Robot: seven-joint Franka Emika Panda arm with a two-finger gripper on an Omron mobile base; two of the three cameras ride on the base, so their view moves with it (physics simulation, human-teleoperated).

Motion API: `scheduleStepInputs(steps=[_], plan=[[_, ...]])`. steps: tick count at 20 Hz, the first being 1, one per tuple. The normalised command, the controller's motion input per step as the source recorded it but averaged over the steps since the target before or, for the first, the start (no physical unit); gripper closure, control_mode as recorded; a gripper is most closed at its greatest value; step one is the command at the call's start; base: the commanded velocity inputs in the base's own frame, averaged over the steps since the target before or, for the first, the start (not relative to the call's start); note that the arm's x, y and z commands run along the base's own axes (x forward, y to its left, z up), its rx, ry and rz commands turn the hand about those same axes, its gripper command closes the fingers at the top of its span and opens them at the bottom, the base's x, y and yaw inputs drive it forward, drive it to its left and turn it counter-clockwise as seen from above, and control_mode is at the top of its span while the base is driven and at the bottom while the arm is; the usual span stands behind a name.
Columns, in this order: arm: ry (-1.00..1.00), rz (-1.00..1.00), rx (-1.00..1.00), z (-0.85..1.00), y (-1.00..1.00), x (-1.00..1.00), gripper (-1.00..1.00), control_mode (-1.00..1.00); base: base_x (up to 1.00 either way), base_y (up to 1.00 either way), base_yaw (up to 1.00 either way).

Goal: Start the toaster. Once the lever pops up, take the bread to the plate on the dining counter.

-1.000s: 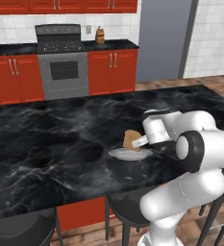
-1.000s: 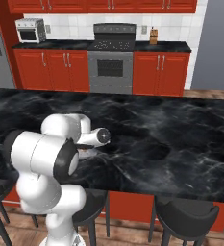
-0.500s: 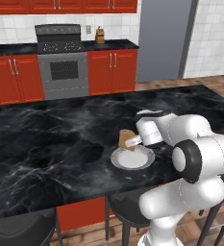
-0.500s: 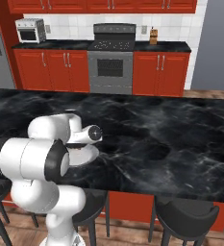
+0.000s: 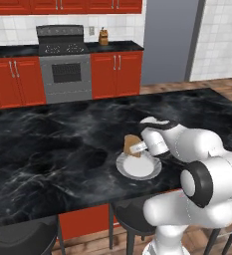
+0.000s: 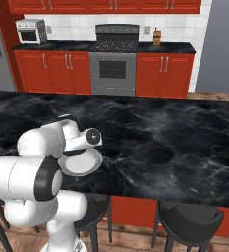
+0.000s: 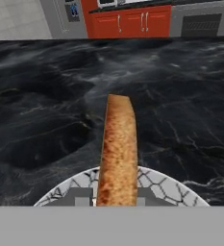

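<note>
Holding the bread [image 5: 133, 145] edge-up just over the plate [image 5: 139, 167] on the worktop [image 5: 58, 144], the tool [image 5: 140, 147] is pinching the slice near its lower edge; the toasting and the carry look done; what seems left is to lower it, release, and draw the arm clear.

On the tabletop [image 5: 62, 149] before us, the plate [image 5: 139, 167] lies near the front edge, with the bread [image 5: 133, 146] standing on edge over its far rim, pinched in the claw [image 5: 137, 148] that reaches in from the right. Stools [image 6: 189, 220] sit below the near edge. Behind the tabletop, across the floor, we see the stove [image 5: 62, 62] set between cabinets [image 5: 116, 73] along the back wall.
</note>
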Motion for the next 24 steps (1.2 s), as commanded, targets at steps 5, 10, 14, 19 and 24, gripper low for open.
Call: scheduleStepInputs(steps=[5, 10, 14, 19, 24], plan=[[0.0, 0.0, 0.0, 0.03, -0.21, -0.27, 1.0, -1.0, 0.0, 0.0, 0.0], [0.0, 0.0, 0.0, 0.0, -0.16, -0.31, 1.0, -1.0, 0.0, 0.0, 0.0], [0.0, 0.0, 0.0, -0.01, -0.18, -0.04, 1.0, -1.0, 0.0, 0.0, 0.0], [0.0, 0.0, 0.0, -0.16, -0.08, 0.0, 1.0, -1.0, 0.0, 0.0, 0.0], [0.01, 0.0, 0.0, -0.34, -0.01, -0.09, 1.0, -1.0, 0.0, 0.0, 0.0]])
